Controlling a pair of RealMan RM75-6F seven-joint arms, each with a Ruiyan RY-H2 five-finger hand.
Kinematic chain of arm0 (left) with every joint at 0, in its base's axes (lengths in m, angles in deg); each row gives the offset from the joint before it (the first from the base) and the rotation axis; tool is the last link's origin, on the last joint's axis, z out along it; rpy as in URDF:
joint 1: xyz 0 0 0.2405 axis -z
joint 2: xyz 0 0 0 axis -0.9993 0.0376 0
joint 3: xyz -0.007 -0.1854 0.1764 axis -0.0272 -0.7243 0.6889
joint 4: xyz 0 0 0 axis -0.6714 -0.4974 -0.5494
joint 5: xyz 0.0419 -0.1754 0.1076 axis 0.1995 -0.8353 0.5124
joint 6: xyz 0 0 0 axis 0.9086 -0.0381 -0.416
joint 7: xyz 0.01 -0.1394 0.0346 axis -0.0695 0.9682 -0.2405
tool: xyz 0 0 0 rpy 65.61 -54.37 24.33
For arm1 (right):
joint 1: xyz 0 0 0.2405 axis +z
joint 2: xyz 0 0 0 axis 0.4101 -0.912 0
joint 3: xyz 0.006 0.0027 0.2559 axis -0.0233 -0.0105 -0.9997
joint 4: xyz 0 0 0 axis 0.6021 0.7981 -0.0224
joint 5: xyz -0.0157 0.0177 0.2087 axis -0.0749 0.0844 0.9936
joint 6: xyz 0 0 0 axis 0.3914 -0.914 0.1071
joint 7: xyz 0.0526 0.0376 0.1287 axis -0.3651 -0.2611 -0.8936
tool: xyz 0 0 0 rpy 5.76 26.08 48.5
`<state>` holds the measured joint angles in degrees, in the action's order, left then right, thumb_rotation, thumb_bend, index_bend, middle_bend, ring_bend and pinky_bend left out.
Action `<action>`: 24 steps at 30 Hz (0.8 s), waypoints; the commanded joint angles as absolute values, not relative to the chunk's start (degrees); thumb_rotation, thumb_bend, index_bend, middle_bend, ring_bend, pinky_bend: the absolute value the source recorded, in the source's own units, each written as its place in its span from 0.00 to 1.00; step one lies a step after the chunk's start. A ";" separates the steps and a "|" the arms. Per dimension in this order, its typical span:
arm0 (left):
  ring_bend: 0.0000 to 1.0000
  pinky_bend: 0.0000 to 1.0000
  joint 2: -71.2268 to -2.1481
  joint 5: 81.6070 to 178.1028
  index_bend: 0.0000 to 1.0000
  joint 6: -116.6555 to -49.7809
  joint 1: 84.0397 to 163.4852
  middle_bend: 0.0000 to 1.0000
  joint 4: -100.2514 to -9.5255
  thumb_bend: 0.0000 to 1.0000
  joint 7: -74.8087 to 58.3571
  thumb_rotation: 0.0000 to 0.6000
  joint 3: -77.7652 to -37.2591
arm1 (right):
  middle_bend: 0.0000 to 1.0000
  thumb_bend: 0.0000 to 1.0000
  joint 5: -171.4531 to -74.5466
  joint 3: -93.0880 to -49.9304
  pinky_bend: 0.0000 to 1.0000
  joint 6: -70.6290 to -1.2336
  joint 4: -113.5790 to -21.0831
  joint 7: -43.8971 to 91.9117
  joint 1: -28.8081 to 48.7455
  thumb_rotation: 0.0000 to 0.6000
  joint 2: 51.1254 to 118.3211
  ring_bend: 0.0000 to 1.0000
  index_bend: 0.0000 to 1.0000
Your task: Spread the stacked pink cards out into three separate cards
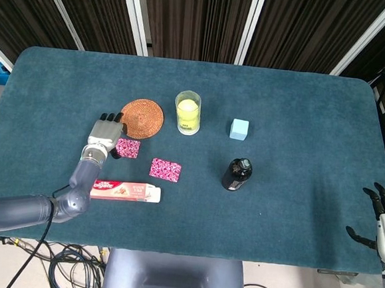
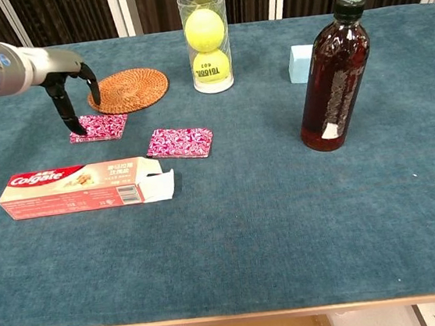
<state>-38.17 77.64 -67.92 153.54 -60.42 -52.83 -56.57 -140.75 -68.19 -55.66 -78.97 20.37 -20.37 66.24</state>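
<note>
Pink card (image 2: 99,127) partly hidden by left hand (image 1: 104,134), fingers (image 2: 65,117) apart; right hand (image 1: 384,229) cropped, spread.

Two pink cards (image 2: 99,127) (image 2: 180,142) visible, lying apart.

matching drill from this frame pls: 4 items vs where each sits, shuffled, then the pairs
Items:
1. coaster
2. toothpaste box
3. bottle
4. blue block

Places:
A. nearest the front edge, left side
B. right of the ball tube
C. just behind the left pink card
D. in front of the blue block

Pairs: 1-C, 2-A, 3-D, 4-B
</note>
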 commanded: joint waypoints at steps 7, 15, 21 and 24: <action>0.00 0.00 -40.03 75.36 0.41 -68.08 154.87 0.08 -59.21 0.13 -55.18 1.00 -56.08 | 0.06 0.11 -140.70 -68.25 0.24 -55.84 -78.90 19.86 -20.50 1.00 66.12 0.13 0.17; 0.00 0.00 -40.96 74.75 0.41 -68.63 155.29 0.08 -58.74 0.13 -56.15 1.00 -56.07 | 0.06 0.11 -140.82 -68.25 0.24 -56.01 -78.82 19.41 -20.60 1.00 66.01 0.13 0.17; 0.00 0.00 -41.18 74.03 0.41 -69.10 155.49 0.08 -58.51 0.14 -56.91 1.00 -56.23 | 0.06 0.11 -140.85 -68.26 0.24 -55.97 -78.75 19.29 -20.58 1.00 66.01 0.13 0.17; 0.00 0.00 -41.32 73.97 0.41 -69.08 155.38 0.08 -58.26 0.14 -56.74 1.00 -56.53 | 0.06 0.11 -140.97 -68.18 0.24 -55.87 -78.78 19.42 -20.51 1.00 66.03 0.13 0.17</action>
<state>-41.29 73.98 -69.11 155.41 -58.30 -56.78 -56.48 -140.94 -68.20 -55.89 -78.77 19.38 -20.53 66.03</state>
